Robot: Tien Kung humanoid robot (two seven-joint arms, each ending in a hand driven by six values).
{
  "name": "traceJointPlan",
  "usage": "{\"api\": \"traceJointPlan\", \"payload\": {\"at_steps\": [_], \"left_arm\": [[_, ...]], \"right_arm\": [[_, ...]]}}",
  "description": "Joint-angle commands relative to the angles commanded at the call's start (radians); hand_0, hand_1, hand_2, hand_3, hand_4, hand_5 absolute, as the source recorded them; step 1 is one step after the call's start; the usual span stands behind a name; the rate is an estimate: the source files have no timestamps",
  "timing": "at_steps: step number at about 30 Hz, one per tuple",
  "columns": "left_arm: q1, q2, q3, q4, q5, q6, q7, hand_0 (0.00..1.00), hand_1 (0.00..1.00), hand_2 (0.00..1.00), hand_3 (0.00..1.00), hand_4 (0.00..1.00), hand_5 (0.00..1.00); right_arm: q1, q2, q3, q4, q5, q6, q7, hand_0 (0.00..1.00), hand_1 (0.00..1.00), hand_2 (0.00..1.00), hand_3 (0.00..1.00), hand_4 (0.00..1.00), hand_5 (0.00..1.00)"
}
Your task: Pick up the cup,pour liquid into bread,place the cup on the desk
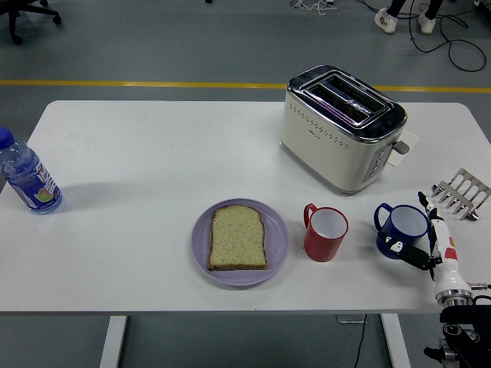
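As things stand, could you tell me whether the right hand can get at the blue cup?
Probably yes: the right hand is already at the blue cup, fingers around its right side, with nothing between them.

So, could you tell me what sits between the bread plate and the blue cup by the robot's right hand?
In the head view, only the red cup stands between the plate and the blue cup; bare table lies on either side of it.

Only the right arm [460, 322] shows, rising from the lower right corner over the tabletop's [138, 192] near edge. Its right hand [430, 241] stands with the white forearm below and black fingers [406, 251] curled forward and leftward, wrapped about something blue. The left arm is out of view.
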Motion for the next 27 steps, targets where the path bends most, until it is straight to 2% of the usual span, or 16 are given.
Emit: {"api": "traceJointPlan", "payload": {"at_steps": [3, 10, 14, 15, 20, 21, 24, 26, 27], "left_arm": [[0.001, 0.001, 0.001, 0.0, 0.001, 0.0, 0.0, 0.64, 0.649, 0.662, 0.562, 0.328, 0.836], [0.002, 0.001, 0.005, 0.001, 0.001, 0.0, 0.0, 0.64, 0.649, 0.663, 0.563, 0.327, 0.836], [0.001, 0.0, 0.003, -0.001, 0.003, 0.0, 0.0, 0.64, 0.649, 0.663, 0.563, 0.327, 0.836], [0.001, -0.001, 0.002, -0.001, 0.003, 0.0, 0.0, 0.64, 0.649, 0.663, 0.562, 0.325, 0.833], [0.001, -0.001, -0.002, 0.0, 0.002, 0.0, 0.0, 0.64, 0.649, 0.663, 0.562, 0.325, 0.833], [0.0, 0.0, -0.004, 0.001, 0.002, 0.001, 0.0, 0.64, 0.649, 0.663, 0.562, 0.325, 0.834], [-0.002, 0.001, -0.009, 0.001, 0.004, 0.001, 0.0, 0.64, 0.649, 0.663, 0.562, 0.325, 0.834], [-0.003, 0.001, -0.009, 0.001, 0.004, 0.001, 0.0, 0.64, 0.649, 0.663, 0.562, 0.325, 0.834], [-0.003, 0.0, -0.009, 0.001, 0.004, 0.001, 0.0, 0.64, 0.649, 0.662, 0.562, 0.327, 0.835]], "right_arm": [[-0.021, -0.008, 0.015, 0.089, -0.021, -0.007, -0.004, 0.989, 0.908, 0.998, 0.998, 0.944, 0.048], [-0.026, -0.028, 0.04, 0.25, -0.063, -0.025, -0.032, 0.986, 0.904, 0.998, 0.998, 0.943, 0.051], [-0.025, -0.027, 0.051, 0.313, -0.06, -0.057, -0.034, 0.986, 0.904, 0.998, 0.998, 0.943, 0.051], [-0.023, -0.026, 0.059, 0.336, -0.037, -0.071, -0.045, 0.901, 0.825, 0.934, 0.966, 0.871, 0.062], [-0.013, -0.034, 0.091, 0.385, 0.105, -0.043, -0.076, 0.901, 0.825, 0.934, 0.966, 0.871, 0.062], [-0.011, -0.037, 0.1, 0.392, 0.145, -0.043, -0.074, 0.765, 0.696, 0.732, 0.739, 0.637, 0.092], [-0.009, -0.039, 0.121, 0.405, 0.26, -0.032, -0.065, 0.765, 0.696, 0.732, 0.739, 0.637, 0.092], [-0.008, -0.035, 0.15, 0.403, 0.345, -0.003, -0.083, 0.765, 0.696, 0.732, 0.739, 0.637, 0.092], [-0.009, -0.034, 0.162, 0.4, 0.39, 0.02, -0.094, 0.689, 0.643, 0.647, 0.601, 0.598, 0.112]]}}
